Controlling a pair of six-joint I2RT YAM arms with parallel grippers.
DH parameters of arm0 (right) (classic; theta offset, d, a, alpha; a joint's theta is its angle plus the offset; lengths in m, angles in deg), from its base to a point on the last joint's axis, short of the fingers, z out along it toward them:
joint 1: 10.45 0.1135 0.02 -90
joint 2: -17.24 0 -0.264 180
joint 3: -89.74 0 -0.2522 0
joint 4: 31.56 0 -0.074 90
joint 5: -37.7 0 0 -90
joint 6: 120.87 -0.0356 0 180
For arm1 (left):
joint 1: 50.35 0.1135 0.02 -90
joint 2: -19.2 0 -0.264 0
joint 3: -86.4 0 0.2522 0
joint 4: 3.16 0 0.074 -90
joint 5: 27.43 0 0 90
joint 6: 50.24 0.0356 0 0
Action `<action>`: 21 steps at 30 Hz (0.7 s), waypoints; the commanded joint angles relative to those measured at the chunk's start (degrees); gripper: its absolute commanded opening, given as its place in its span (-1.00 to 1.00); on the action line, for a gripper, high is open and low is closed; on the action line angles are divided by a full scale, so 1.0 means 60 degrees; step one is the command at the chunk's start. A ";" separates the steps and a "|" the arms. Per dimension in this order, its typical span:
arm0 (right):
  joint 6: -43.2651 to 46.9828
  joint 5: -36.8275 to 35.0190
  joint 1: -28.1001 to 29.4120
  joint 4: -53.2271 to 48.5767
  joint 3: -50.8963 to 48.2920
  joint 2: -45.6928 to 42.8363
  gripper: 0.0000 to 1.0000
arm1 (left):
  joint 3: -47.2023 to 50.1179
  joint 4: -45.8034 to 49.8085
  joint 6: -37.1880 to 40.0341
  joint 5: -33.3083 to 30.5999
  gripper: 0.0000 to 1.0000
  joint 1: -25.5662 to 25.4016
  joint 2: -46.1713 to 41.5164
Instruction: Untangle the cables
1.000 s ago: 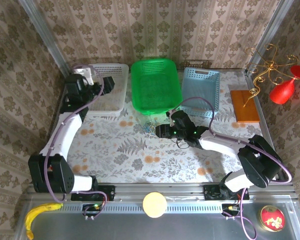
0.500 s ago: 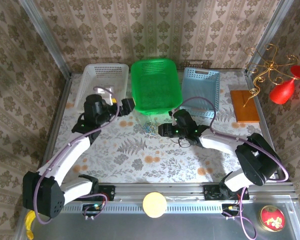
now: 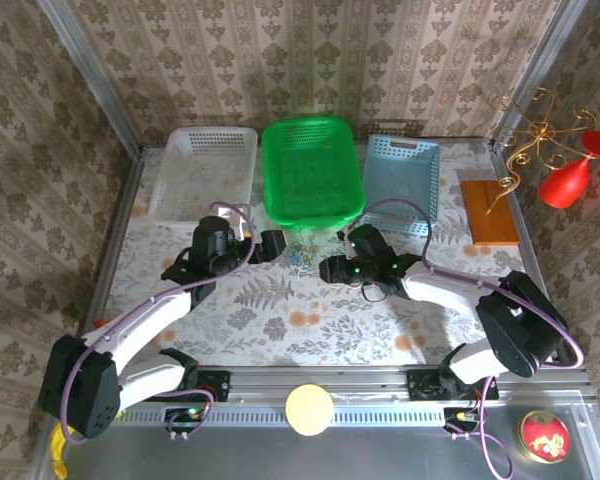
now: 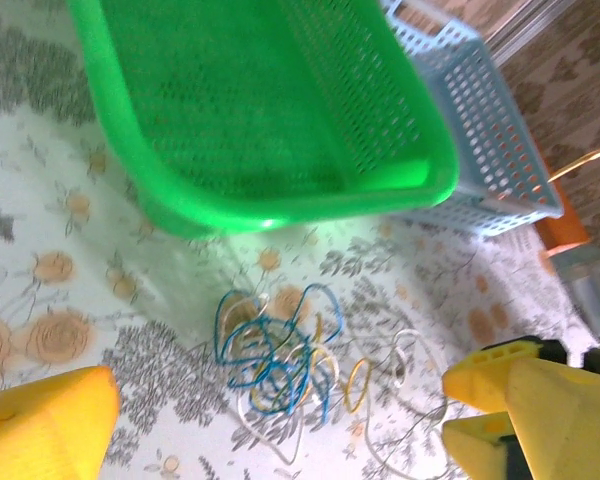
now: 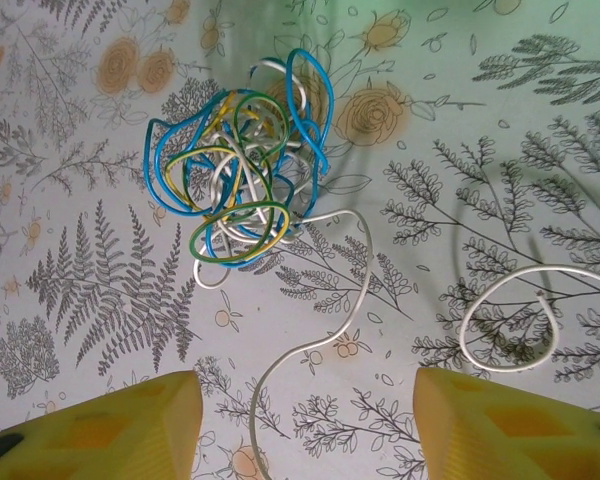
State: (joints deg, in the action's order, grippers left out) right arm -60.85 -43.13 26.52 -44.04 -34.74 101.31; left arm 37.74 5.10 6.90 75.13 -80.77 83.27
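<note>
Flowered tablecloth (image 3: 280, 320) holds the cables (image 5: 240, 180), knotted, between my left gripper (image 3: 276, 245) and right gripper (image 3: 327, 268), both spread. I judge this the approach; next, pinch separate strands.

The cables (image 5: 240, 190) mix blue, green-yellow and white strands. The counter (image 5: 90, 300) is white, printed with grey ferns and orange flowers. The white basket (image 3: 205, 170), green basket (image 3: 310, 170) and pale blue basket (image 3: 402, 175) are all perforated mesh. The left gripper (image 4: 280, 400) and right gripper (image 5: 305, 400) have yellow fingers. Purple wires (image 3: 400, 205) run along white-and-black arms (image 3: 150, 310). The walls (image 3: 310, 50) show beige damask stripes.
</note>
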 commanded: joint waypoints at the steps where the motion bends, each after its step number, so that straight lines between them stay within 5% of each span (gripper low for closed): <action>1: 0.0030 0.0312 0.0147 0.0135 0.0687 0.0353 0.11 | 0.0269 -0.0126 -0.0333 -0.0182 1.00 -0.0091 0.0341; 8: 0.0322 0.0175 0.0628 -0.0610 0.2133 0.0913 -0.16 | 0.0788 -0.0218 -0.1074 -0.0906 1.00 0.0183 -0.0019; 21: 0.1046 -0.1158 0.1402 -0.3156 0.5398 0.3214 -0.39 | 0.1116 0.0563 -0.1509 -0.0088 1.00 0.2871 -0.1863</action>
State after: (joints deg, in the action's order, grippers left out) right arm -56.85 -46.46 34.06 -56.48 -5.78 117.68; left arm 43.45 6.13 -0.84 72.44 -64.94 73.72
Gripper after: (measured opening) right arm 0.312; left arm 0.999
